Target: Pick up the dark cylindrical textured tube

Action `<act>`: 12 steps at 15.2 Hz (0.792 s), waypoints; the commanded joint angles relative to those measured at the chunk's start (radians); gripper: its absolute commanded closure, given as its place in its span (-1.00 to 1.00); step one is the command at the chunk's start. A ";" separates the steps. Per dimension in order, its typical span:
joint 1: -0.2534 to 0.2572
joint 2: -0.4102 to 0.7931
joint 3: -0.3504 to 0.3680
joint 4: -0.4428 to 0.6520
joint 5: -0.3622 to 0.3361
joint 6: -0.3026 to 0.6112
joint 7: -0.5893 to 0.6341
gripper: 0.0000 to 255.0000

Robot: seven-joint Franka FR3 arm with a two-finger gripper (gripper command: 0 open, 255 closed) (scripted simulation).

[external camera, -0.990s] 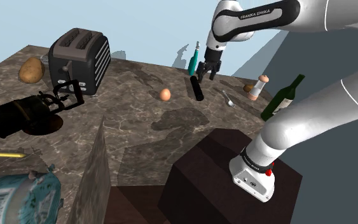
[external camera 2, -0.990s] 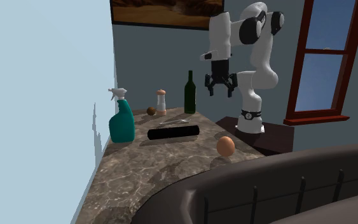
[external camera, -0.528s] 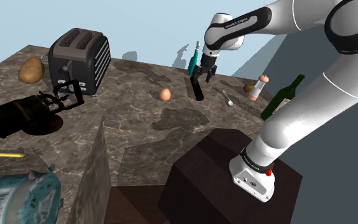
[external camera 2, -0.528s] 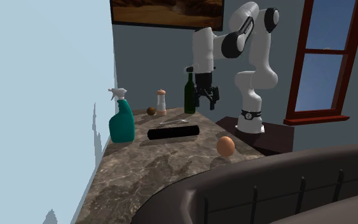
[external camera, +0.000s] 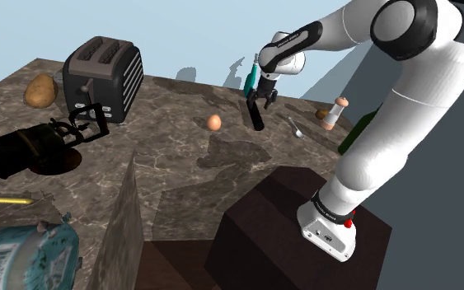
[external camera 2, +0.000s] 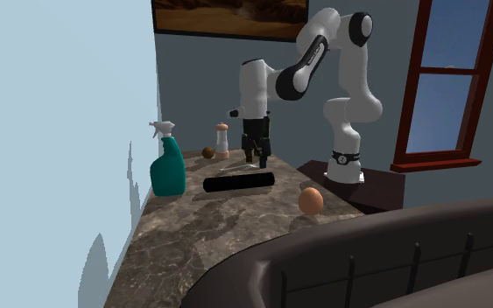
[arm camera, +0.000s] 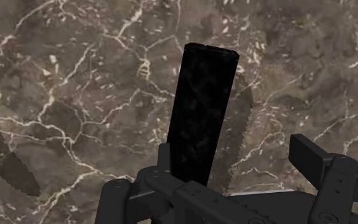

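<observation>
On the marble counter [external camera: 180, 169] the dark tube [external camera: 257, 119] lies flat; my gripper [external camera: 260, 99] hangs just over one end, fingers spread; I should shift toward its middle, straddle it crosswise, then lower and close

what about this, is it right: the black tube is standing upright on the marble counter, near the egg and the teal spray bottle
Not quite. The black tube is not standing upright; it lies on its side on the marble counter, as the second exterior view shows. The rest holds: it is near the egg and the teal spray bottle.
</observation>
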 commanded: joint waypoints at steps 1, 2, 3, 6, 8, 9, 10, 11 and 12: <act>-0.015 0.062 -0.010 0.043 0.021 0.029 0.005 -1.00; -0.023 0.094 -0.015 0.065 0.033 0.043 0.005 -1.00; -0.032 0.125 -0.019 0.088 0.045 0.056 0.005 -1.00; -0.034 0.145 -0.017 0.084 0.051 0.079 0.000 -1.00; -0.036 0.164 -0.014 0.080 0.058 0.102 -0.005 -1.00; -0.037 0.174 -0.013 0.078 0.061 0.113 -0.008 -1.00; -0.037 0.184 -0.011 0.077 0.064 0.125 -0.010 -1.00; -0.039 0.201 -0.009 0.076 0.070 0.142 -0.015 -1.00; -0.039 0.200 -0.009 0.075 0.070 0.142 -0.015 -1.00</act>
